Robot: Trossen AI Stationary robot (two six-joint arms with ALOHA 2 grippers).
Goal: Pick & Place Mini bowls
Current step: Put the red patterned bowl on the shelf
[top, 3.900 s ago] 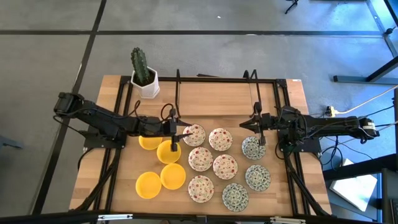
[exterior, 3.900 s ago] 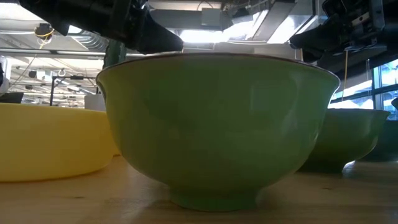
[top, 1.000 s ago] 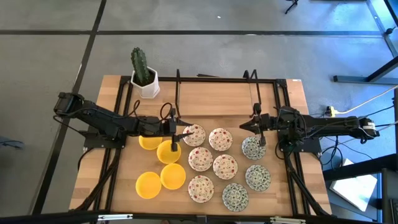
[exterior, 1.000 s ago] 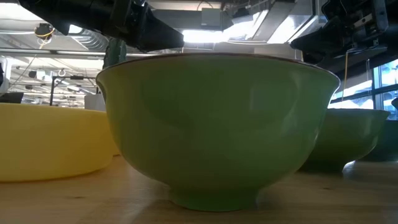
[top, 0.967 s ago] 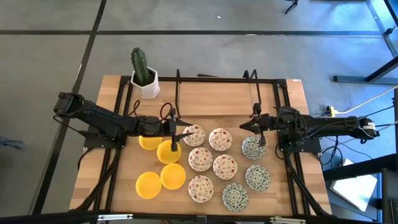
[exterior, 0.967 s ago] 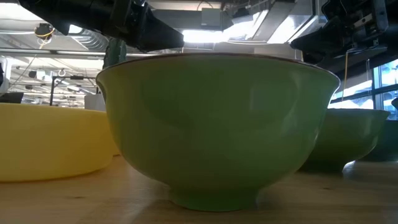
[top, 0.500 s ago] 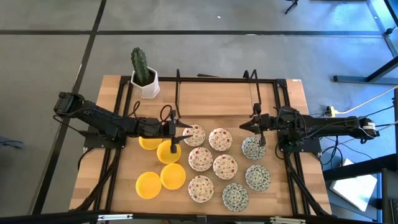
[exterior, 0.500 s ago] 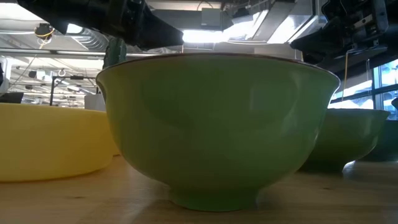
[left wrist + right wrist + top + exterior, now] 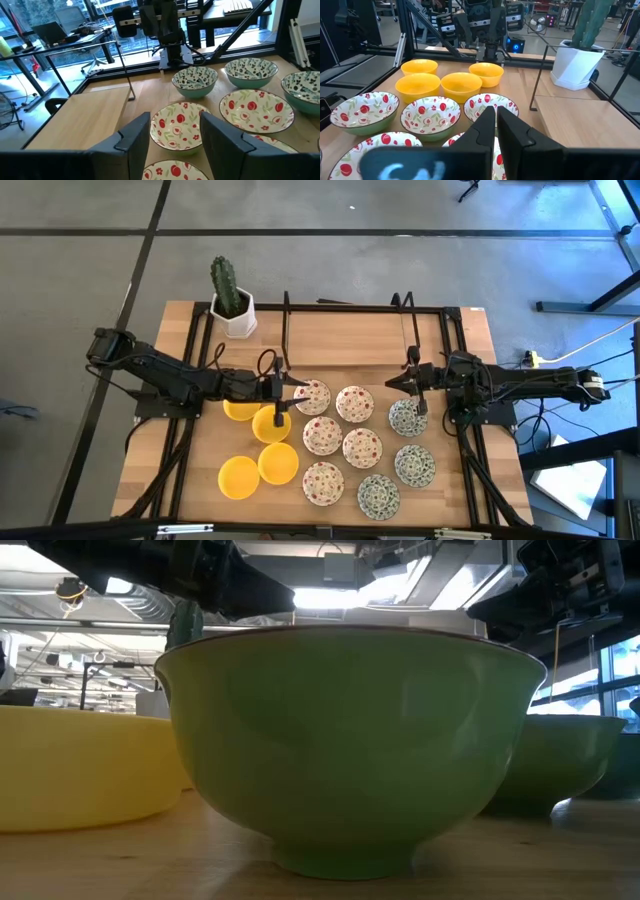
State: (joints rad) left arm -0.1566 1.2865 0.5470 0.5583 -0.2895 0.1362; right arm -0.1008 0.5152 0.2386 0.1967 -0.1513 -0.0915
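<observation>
Table (image 9: pixel 340 350): wooden top with a black frame; all the mini bowls sit on its near half, the far half bare but for the pot.
Yellow bowls (image 9: pixel 278 463): four plain ones grouped at the left; two near the front edge side by side, two farther back by the left arm. All look empty.
Red floral bowls (image 9: pixel 361 446): five, white inside with red-pink speckles, in the middle of the table, close-packed. Nothing in them.
Green-grey patterned bowls (image 9: pixel 413 465): three at the right of the group, one under the right arm's tip, two nearer the front. Empty as well.
Low view: one green bowl wall (image 9: pixel 350 740) fills the picture, with a yellow one (image 9: pixel 80 765) to its left and another green one behind at the right.
Left gripper (image 9: pixel 279 392): over the far yellow bowls, just beside the farthest red floral bowl; its fingers (image 9: pixel 135 145) stand spread with nothing between them.
Right gripper (image 9: pixel 412 386): at the far edge of the farthest green-grey bowl; its fingers (image 9: pixel 487 125) are pressed together, holding nothing.
Cactus pot (image 9: pixel 233 315): white, at the far left corner, a tall green cactus (image 9: pixel 224 283) standing in it.
Writing: none that can be read on bowls or pot.
</observation>
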